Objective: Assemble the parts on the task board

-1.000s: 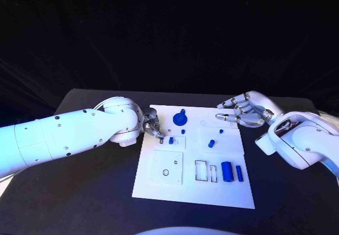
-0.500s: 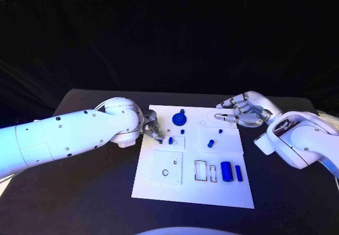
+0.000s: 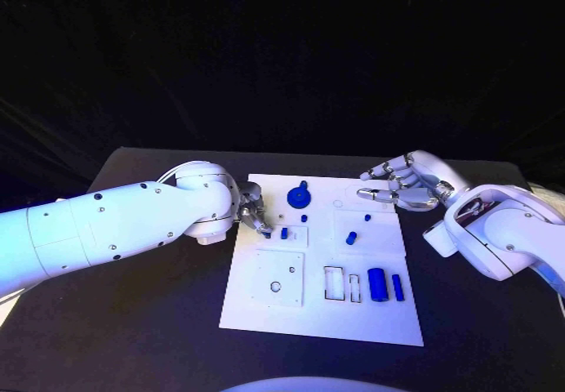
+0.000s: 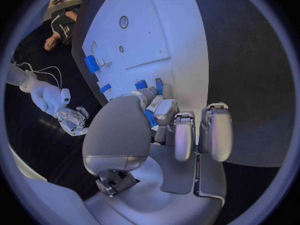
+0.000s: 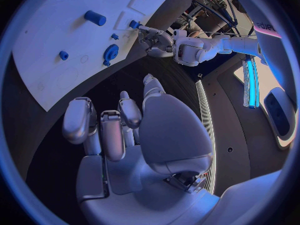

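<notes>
Fingers point(image 3: 261, 219) of the left hand point(image 3: 250, 208) reach down over the white board point(image 3: 318, 322) at its 10 o'clock region, tips touching a small blue peg point(image 3: 284, 233) standing upright in a square recess; whether they pinch it or merely rest against it cannot be told. From the fingers the peg lies toward 4 o'clock, long axis vertical. Right hand point(image 3: 404, 186) hovers loosely curled, holding nothing, over the counter point(image 3: 153, 327) beside the board's 1 o'clock corner, well apart. Left hand is judged nearer.
</notes>
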{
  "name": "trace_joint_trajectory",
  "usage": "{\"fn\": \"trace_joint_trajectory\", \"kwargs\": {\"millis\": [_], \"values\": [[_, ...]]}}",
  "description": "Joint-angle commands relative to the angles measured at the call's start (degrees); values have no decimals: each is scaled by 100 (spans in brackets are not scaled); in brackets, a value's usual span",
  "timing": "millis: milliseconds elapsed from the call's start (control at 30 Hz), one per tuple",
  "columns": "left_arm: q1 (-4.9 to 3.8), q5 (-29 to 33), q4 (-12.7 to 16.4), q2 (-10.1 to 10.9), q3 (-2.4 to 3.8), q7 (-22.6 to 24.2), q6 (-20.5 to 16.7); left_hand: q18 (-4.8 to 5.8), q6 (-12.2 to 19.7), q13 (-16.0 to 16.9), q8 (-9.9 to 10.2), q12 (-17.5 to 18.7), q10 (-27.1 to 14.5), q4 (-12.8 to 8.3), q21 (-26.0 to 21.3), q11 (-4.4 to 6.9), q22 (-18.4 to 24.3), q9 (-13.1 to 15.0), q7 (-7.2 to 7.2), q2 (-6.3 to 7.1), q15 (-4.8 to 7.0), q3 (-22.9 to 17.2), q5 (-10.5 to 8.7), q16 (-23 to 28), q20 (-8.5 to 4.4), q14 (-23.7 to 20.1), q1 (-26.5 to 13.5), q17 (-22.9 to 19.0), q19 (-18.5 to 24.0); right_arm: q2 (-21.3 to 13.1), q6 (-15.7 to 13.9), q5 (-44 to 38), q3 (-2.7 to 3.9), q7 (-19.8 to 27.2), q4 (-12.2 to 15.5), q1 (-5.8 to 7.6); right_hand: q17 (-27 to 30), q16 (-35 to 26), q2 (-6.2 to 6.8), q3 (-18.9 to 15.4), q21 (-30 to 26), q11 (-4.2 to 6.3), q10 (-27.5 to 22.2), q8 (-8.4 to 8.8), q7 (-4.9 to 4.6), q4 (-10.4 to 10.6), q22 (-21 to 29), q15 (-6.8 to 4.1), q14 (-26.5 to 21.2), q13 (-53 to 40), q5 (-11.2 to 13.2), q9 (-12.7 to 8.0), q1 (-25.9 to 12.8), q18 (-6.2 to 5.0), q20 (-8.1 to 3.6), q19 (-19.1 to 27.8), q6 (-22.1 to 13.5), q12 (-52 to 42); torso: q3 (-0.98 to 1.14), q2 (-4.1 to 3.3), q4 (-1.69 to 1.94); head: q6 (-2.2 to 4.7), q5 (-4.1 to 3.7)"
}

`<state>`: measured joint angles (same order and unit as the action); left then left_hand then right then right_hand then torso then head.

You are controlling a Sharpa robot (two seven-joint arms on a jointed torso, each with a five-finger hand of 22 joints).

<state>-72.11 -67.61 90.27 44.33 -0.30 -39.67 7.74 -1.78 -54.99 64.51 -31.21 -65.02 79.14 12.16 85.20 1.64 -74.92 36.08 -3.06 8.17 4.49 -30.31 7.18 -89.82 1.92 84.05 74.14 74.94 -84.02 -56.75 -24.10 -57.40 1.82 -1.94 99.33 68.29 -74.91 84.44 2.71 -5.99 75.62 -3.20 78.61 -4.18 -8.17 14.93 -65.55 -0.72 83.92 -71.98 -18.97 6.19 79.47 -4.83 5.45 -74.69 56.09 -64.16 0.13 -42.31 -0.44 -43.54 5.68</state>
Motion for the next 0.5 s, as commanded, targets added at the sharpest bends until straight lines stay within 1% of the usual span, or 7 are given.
{"fn": "trace_joint_trajectory", "kwargs": {"millis": [33, 500], "values": [[18, -45, -4, -16, -4, -135, 157, 40, 14, 13, -24, -42, 46, -716, 19, -5, -1113, 6, 42, 4, 7, -763, 14, -18, -32, 595, 55, 1506, -335, 6, 68, -20, 0, 31, 2, -6, -544, -35, -25, -29, -18, 2, -40, -5, 1, -1, 3, -24, 396, 1, -20, 1, -15, -45, -10, 10, 42, -6, 1, 0, -4, -13, 5], [24, -45, 10, -25, -5, -133, 425, 40, 12, -5, -26, -24, 39, -719, 18, -4, -1113, 7, 42, 7, 7, -774, 13, -18, -32, 595, 50, 1506, -335, 7, 71, -20, -1, 33, 9, -8, -544, -35, -25, -29, -18, 2, -40, -5, 1, -1, 3, -24, 396, 1, -20, 1, -15, -45, -10, 10, 42, -6, 3, 1, -1, -30, 6]]}}
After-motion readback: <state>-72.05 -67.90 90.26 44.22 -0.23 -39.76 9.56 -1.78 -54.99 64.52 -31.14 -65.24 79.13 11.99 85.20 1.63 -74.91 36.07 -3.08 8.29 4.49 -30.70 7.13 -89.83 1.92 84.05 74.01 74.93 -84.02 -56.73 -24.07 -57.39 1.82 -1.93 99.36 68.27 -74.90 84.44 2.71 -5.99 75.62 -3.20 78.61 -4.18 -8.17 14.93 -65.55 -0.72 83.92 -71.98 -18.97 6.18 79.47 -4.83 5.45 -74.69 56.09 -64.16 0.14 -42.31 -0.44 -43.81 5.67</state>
